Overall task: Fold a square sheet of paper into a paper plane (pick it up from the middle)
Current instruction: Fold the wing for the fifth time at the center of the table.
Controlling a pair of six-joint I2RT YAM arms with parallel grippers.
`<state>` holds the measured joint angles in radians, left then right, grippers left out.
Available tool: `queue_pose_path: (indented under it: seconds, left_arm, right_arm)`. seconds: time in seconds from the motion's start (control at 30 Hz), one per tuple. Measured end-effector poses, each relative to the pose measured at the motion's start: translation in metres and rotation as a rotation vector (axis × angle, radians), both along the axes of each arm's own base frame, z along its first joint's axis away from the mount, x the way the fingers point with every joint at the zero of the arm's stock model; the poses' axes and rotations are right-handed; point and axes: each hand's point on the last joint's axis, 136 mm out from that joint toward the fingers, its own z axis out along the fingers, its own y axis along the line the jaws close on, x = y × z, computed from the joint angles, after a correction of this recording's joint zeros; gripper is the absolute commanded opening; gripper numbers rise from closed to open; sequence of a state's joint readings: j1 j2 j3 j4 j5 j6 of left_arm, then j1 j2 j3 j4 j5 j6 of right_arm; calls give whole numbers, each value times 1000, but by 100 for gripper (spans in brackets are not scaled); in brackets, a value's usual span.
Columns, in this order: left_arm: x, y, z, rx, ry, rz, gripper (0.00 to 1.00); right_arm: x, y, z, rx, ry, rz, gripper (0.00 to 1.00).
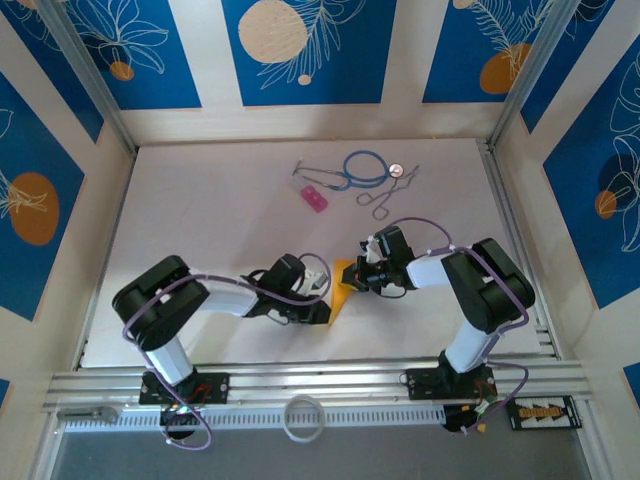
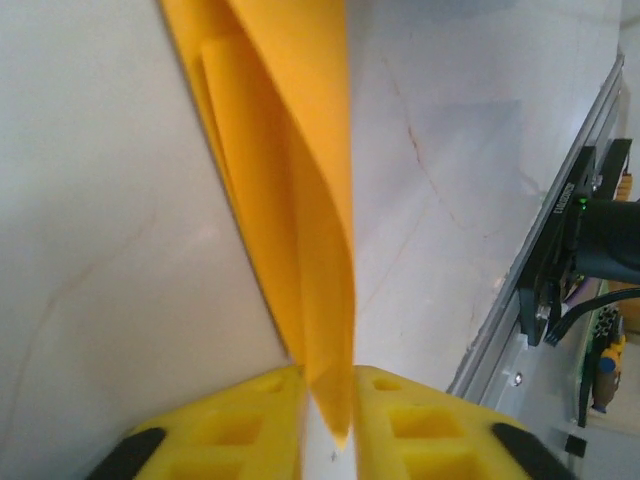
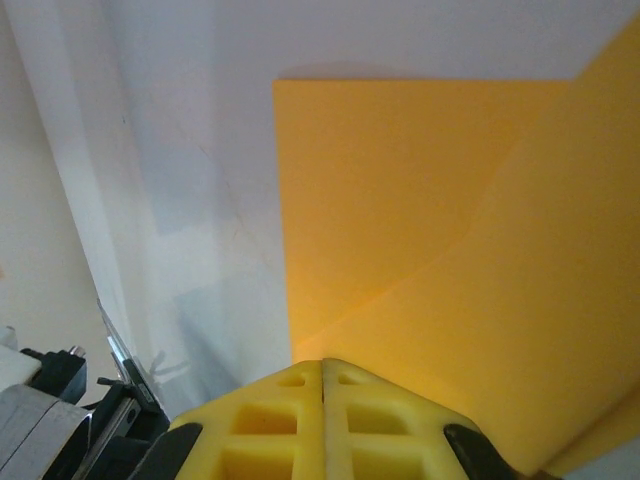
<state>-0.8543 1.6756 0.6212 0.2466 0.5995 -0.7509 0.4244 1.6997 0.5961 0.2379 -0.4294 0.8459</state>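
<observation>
The orange-yellow sheet of paper (image 1: 341, 290) is folded over on itself and stands between my two grippers near the front middle of the table. In the left wrist view its layers (image 2: 290, 150) rise on edge and taper to a tip between the yellow fingers of my left gripper (image 2: 328, 400), which is partly open. My left gripper (image 1: 325, 298) reaches it from the left. My right gripper (image 1: 362, 272) comes from the right. Its jaws (image 3: 322, 365) are shut tight together, tips against the paper's broad creased face (image 3: 420, 200), with nothing seen between them.
At the back of the table lie a small pink block (image 1: 314, 197), a blue looped stethoscope and metal forceps (image 1: 385, 200). A metal rail (image 1: 320, 382) runs along the front edge, with a white ring (image 1: 304, 418) below it.
</observation>
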Motion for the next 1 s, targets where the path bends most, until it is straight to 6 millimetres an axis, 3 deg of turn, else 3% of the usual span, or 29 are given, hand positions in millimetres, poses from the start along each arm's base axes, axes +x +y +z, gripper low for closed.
queue_pose_path:
  seconds: [0.2,0.43,0.6,0.8,1.0]
  left_arm:
    - [5,10,24,33,-50,52,14]
    - [38,-27,54,-26,-108,56,8]
    - [48,-41,37,-7,-82,47,7]
    - [47,-39,7,58,-36,46,5]
    - [48,-35,-1,90,-42,51,4]
  right_arm:
    - [0,0,0,-3,1,-2,3]
    - [0,0,0,-5,3,-2,3]
    - [0,0,0,-8,7,-2,3]
    - [0,0,0,-10,9,-2,3]
    - [0,0,0,-10,9,-2,4]
